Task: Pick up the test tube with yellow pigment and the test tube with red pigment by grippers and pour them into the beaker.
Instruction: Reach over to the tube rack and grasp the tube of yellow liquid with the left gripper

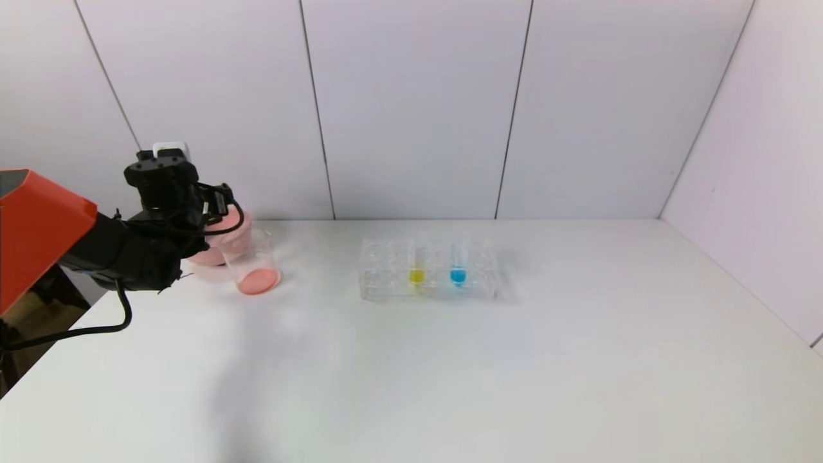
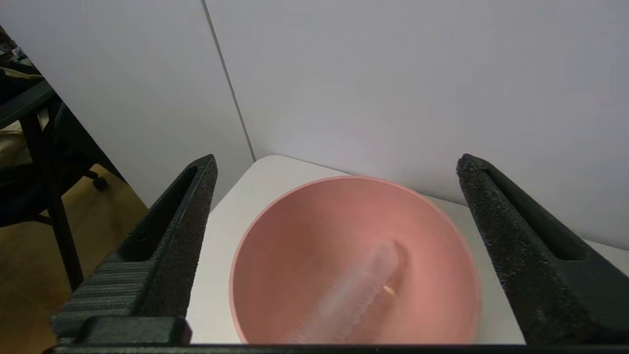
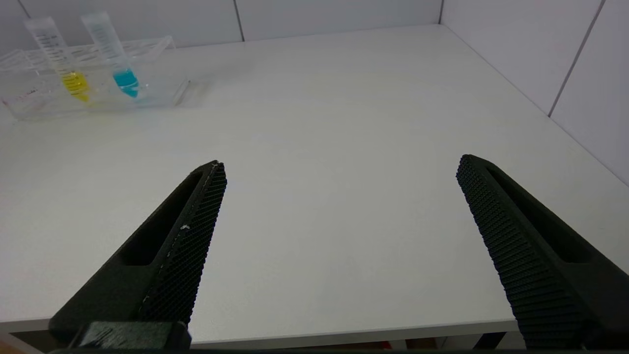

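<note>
With the left gripper's [image 2: 339,206] jaws spread above the bowl [image 2: 275,236], an emptied tube [image 2: 354,290] is seen dropped between them; the yellow tube [image 1: 416,265], racked well away, must be gripped next by the wide-open left gripper.

The head camera looks forward and down over the white table [image 1: 450,373]. The left wrist camera looks closely into the pink bowl [image 2: 295,236]. The right wrist camera faces across the table from its near edge, sharing the tube rack [image 3: 93,93] with the head view.

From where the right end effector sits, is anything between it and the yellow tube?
Nothing visible: bare table runs from the open right end effector to the yellow tube, standing in its rack beside the blue tube.
</note>
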You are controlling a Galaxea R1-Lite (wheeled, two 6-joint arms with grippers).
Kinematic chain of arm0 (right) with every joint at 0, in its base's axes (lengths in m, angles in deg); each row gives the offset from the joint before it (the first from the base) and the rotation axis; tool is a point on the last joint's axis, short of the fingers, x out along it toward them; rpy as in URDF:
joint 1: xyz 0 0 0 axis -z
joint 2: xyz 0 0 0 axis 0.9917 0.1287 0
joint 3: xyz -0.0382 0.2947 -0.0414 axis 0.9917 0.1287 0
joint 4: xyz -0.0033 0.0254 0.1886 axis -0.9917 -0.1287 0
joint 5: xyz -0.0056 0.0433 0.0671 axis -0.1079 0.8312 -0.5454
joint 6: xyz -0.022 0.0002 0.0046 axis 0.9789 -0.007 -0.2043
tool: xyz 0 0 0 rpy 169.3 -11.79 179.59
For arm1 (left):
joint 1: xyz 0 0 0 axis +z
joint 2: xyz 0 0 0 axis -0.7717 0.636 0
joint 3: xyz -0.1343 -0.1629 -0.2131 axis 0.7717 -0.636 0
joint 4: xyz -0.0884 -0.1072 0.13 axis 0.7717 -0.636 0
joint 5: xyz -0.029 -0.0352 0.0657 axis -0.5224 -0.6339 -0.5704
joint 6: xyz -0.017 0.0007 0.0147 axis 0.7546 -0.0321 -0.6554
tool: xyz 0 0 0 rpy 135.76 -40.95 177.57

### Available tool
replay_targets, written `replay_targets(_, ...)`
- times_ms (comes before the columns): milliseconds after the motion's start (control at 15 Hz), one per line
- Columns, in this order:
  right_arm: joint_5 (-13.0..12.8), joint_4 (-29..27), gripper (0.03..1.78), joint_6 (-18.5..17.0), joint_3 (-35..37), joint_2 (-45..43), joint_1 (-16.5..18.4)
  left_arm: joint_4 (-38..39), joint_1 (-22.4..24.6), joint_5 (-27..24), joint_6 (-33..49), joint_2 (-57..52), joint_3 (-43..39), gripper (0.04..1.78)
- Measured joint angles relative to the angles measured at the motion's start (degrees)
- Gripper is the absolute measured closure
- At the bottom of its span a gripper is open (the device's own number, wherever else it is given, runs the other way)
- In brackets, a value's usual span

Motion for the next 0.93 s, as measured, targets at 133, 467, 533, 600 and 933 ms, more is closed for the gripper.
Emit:
replay_targets(133,0.0,0.0,0.10,0.0,0.0,0.0,0.0,-2.1,0.0,-2.3,0.4,-3.3,-1.1,0.05)
replay_targets(467,0.0,0.0,0.10,0.0,0.0,0.0,0.0,-16.0,-1.2,-17.5,4.5,-17.7,-9.9,0.06)
replay_targets(533,0.0,0.0,0.10,0.0,0.0,0.0,0.0,-18.8,-1.9,-21.7,4.7,-21.3,-12.6,0.06)
replay_targets(600,0.0,0.0,0.10,0.0,0.0,0.0,0.0,-21.3,-3.4,-25.4,4.8,-24.7,-15.6,0.06)
replay_targets(933,0.0,0.0,0.10,0.0,0.0,0.0,0.0,-24.5,-22.3,-22.6,5.9,-33.4,-24.6,0.06)
